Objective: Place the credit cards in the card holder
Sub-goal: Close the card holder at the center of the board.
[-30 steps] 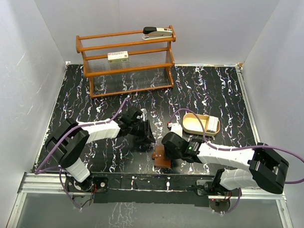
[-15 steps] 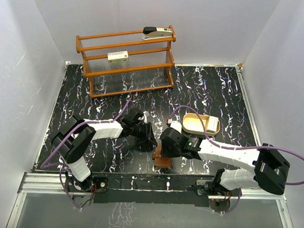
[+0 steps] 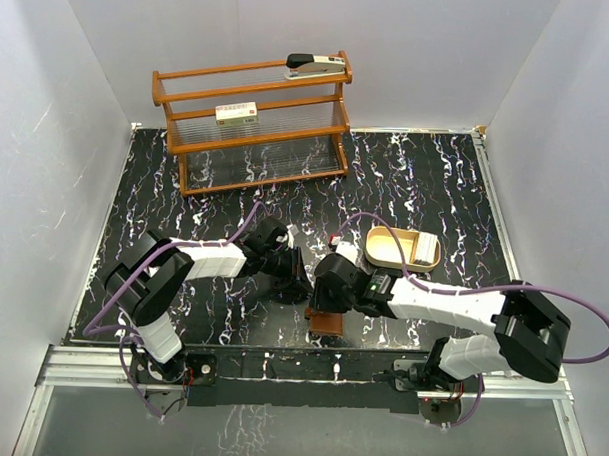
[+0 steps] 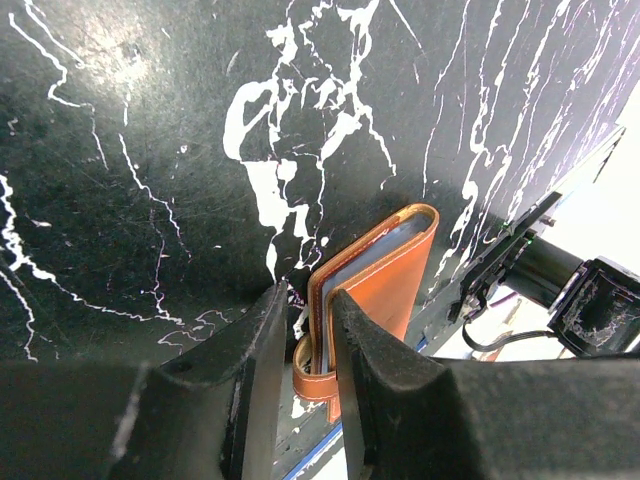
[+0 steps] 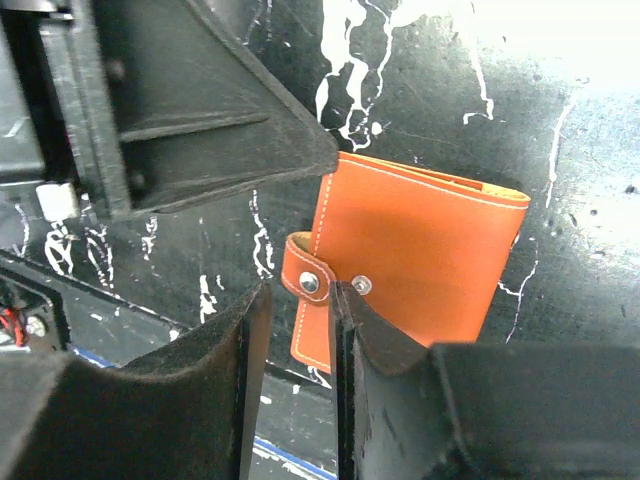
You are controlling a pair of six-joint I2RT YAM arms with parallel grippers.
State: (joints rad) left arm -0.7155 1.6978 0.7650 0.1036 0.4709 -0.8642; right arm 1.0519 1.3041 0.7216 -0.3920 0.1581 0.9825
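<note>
Prepping only: closed card holder (image 3: 326,321) is lying at 6 o'clock in the top view, left gripper (image 4: 308,300) and right gripper (image 5: 300,290) are sitting narrow-jawed around its snap tab (image 5: 303,283), clamp unclear; credit cards (image 3: 425,250) are apparently waiting in the tray (image 3: 389,247) at its 2 o'clock, opening and loading not yet done.

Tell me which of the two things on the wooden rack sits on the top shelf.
The black-and-white stapler, at the top shelf's right end; the white box with a red label sits one shelf lower.
</note>
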